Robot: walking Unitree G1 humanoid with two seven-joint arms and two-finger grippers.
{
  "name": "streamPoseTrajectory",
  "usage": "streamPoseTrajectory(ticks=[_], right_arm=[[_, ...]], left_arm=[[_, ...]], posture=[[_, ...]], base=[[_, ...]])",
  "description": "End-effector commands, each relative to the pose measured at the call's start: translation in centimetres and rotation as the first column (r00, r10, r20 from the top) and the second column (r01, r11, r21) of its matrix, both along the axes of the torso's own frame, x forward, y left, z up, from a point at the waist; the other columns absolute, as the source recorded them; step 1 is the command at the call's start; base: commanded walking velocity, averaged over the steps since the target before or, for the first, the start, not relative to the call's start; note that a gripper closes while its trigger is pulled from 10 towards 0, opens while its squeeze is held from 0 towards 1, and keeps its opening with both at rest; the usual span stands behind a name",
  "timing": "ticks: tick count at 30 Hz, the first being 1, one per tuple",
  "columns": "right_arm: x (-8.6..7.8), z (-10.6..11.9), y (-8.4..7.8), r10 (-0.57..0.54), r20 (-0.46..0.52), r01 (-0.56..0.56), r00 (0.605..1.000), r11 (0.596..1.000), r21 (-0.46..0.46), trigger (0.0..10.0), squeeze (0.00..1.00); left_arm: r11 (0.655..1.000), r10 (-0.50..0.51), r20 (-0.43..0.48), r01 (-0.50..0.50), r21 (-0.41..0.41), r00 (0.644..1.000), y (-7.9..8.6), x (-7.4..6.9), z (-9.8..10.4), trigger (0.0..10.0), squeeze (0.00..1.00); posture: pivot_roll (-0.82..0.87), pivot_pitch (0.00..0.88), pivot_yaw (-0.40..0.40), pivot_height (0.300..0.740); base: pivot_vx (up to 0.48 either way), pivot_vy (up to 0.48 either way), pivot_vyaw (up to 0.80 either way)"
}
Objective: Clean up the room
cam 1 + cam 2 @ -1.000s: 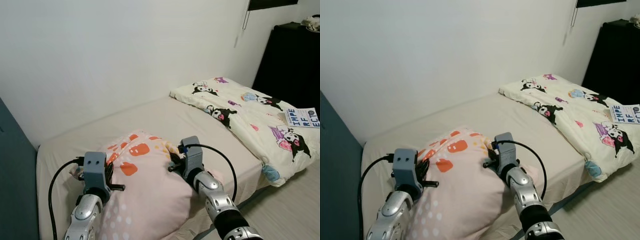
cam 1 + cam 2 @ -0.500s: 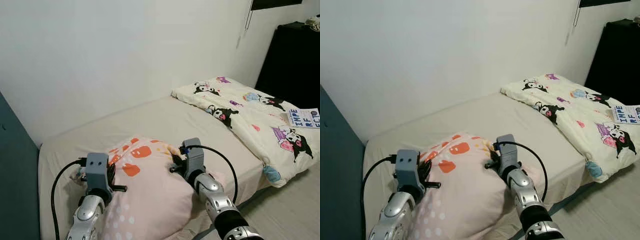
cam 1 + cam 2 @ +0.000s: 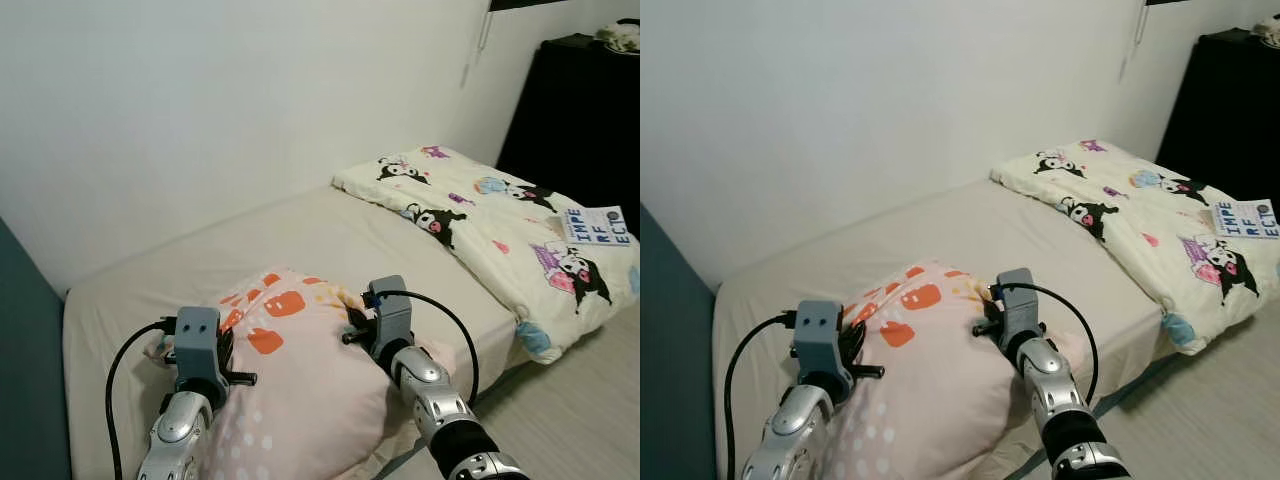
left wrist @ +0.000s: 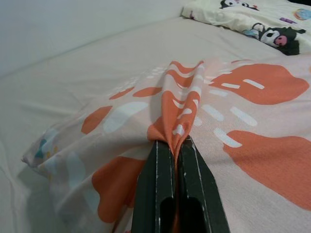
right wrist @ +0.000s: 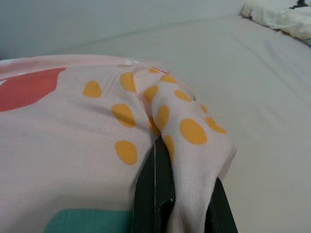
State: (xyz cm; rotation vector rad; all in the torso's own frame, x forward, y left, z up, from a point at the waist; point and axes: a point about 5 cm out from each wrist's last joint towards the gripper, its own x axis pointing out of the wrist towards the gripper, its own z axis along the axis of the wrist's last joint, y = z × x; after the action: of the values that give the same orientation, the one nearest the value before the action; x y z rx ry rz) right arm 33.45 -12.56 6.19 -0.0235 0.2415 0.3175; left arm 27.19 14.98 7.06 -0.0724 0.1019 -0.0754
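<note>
Pillow (image 3: 300,370): pink case, orange blotches and small white dots. It lies on the near end of the bed (image 3: 300,235), on the beige sheet, between my two arms.

Left gripper (image 4: 176,145): fingers pressed together on a pinched ridge of the pillow's cover at its left edge. In the left wrist view the fabric rises in a fold straight out of the two black fingers (image 4: 158,184), with no gap visible between them. From the head camera this gripper (image 3: 222,352) sits against the pillow's left side, near the corner that trails onto the sheet.

Right gripper (image 5: 170,160): also clamped on cover fabric, here a bunched fold with orange dots at the pillow's right edge. One finger (image 5: 158,189) is plain to see; the other is mostly wrapped by cloth, so I judge the grip closed from the way the fold is squeezed, not from seeing both tips. Head camera puts this gripper (image 3: 358,325) at the pillow's upper right side.

Far half of the bed: a cream duvet (image 3: 480,230) printed with black cartoon figures, hanging over the right edge. A white card with blue letters (image 3: 597,226) lies on it. A black cabinet (image 3: 580,110) stands beyond the duvet against the white wall (image 3: 220,100). Pale wood floor (image 3: 570,400) to the right.
</note>
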Motion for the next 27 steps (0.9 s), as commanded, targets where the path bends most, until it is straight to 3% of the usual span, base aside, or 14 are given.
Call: streamPoseTrajectory(ticks=[1, 27], right_arm=[[0.47, 0.75, -0.42, -0.023, 0.045, 0.023, 0.999, 1.0, -0.001, 10.0, 0.0], [0.45, 0.42, -0.35, -0.022, 0.007, 0.022, 1.0, 0.999, 0.042, 10.0, 0.0]], left_arm=[[0.999, 0.033, 0.058, -0.034, 0.011, 0.998, 0.62, 0.12, 0.91, 10.0, 0.0], [0.999, 0.04, 0.053, -0.041, 0.021, 0.998, 0.91, 0.25, 0.72, 10.0, 0.0]], posture=[[-0.08, 0.0, 0.004, 0.74], [-0.08, 0.0, 0.001, 0.74]], base=[[0.0, 0.0, 0.0], [0.0, 0.0, 0.0]])
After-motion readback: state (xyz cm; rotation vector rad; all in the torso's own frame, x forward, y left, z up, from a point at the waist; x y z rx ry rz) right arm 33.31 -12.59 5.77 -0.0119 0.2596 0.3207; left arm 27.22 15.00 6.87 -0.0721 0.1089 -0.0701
